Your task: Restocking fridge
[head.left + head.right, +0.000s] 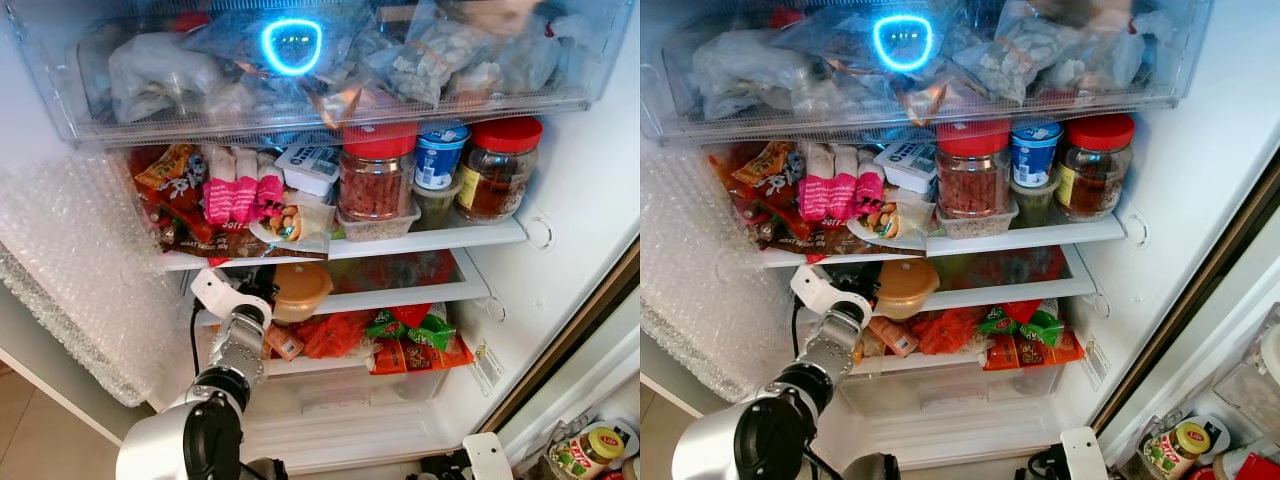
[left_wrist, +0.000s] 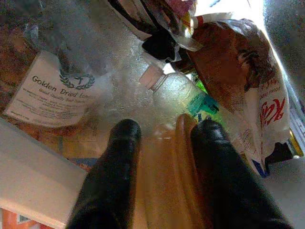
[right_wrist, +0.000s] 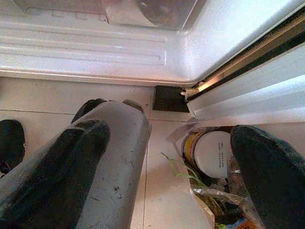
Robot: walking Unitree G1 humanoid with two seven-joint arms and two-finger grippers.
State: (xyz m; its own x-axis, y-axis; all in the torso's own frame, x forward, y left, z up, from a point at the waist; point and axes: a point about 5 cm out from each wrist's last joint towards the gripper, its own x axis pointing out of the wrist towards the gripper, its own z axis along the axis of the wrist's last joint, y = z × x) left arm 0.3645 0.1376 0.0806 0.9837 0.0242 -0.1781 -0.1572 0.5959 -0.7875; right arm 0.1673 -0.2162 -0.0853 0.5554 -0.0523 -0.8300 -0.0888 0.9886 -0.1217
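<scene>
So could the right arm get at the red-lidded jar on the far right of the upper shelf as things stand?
Probably yes, with a long lift. The right gripper hangs open near the floor by the fridge's base, holding nothing. The red-lidded jar stands at the shelf's front edge with nothing before it, the fridge open.

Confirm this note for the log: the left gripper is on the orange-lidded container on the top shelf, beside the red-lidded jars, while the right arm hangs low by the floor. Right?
Not quite. The left gripper holds the orange-lidded container on the middle shelf, one level below the red-lidded jars, as the left eye view shows. The right gripper does hang low by the floor.
</scene>
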